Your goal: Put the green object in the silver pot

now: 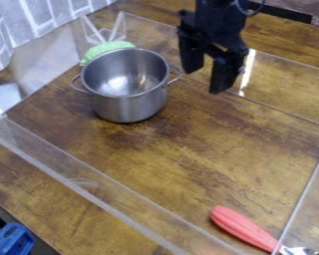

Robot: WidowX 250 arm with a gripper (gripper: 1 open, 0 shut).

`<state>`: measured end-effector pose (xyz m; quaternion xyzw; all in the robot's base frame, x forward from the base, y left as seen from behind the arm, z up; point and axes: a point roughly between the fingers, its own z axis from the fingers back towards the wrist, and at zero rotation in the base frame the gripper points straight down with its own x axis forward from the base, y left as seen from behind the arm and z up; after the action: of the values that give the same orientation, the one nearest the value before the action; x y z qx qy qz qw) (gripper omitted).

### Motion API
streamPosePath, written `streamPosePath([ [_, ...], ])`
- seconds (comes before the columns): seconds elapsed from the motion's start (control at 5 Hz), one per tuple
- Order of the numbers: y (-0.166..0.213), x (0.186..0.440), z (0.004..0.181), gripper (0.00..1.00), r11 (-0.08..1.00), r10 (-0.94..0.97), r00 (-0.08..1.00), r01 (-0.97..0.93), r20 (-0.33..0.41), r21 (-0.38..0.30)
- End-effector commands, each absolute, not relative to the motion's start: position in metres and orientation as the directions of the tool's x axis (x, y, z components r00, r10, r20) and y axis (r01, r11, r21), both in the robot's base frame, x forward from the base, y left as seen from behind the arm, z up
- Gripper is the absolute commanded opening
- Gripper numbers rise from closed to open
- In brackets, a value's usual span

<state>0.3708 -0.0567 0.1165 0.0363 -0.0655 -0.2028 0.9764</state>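
At far left, a blue item (11, 240) sits at the lower corner, cut off by the view's edge. The green object (109, 49) lies behind the silver pot (124, 86), at the far side of its rim and outside the vessel; whether the two touch cannot be determined. Its visible long axis runs roughly across the view, slightly raised toward the right. The pot stands upright on the wooden table (149, 164), its mouth facing up (the interior is visible and shows no object).

To the right of the pot and toward the rear is the gripper (211, 88), suspended with its fingers pointing downward. The fingers are spread apart, with a gap between them, and nothing is visible in the gap. No contact with the pot is apparent.

Governing relation: the green object lies to the left of the gripper, beyond the pot rim. The next move should therefore be a leftward traverse, kept above the rim, followed by descent over the object. Caution: a low approach could strike the pot or its side handle.

At lower right, a red-handled utensil (246, 228) lies on the table.
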Motion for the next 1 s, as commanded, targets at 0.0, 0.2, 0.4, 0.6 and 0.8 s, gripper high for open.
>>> streamPosePath([
  [0.0,-0.049,0.384,0.141,1.00,0.944,-0.329,0.925,0.314,0.188,0.104],
  [0.2,-0.055,0.384,0.146,1.00,0.959,-0.281,0.939,0.269,0.196,0.089],
  [0.4,-0.059,0.378,0.155,1.00,0.965,-0.261,0.942,0.248,0.209,0.087],
  [0.6,-0.062,0.370,0.162,1.00,0.970,-0.242,0.945,0.228,0.221,0.089],
  [0.8,-0.062,0.362,0.163,1.00,0.970,-0.241,0.943,0.226,0.231,0.090],
])
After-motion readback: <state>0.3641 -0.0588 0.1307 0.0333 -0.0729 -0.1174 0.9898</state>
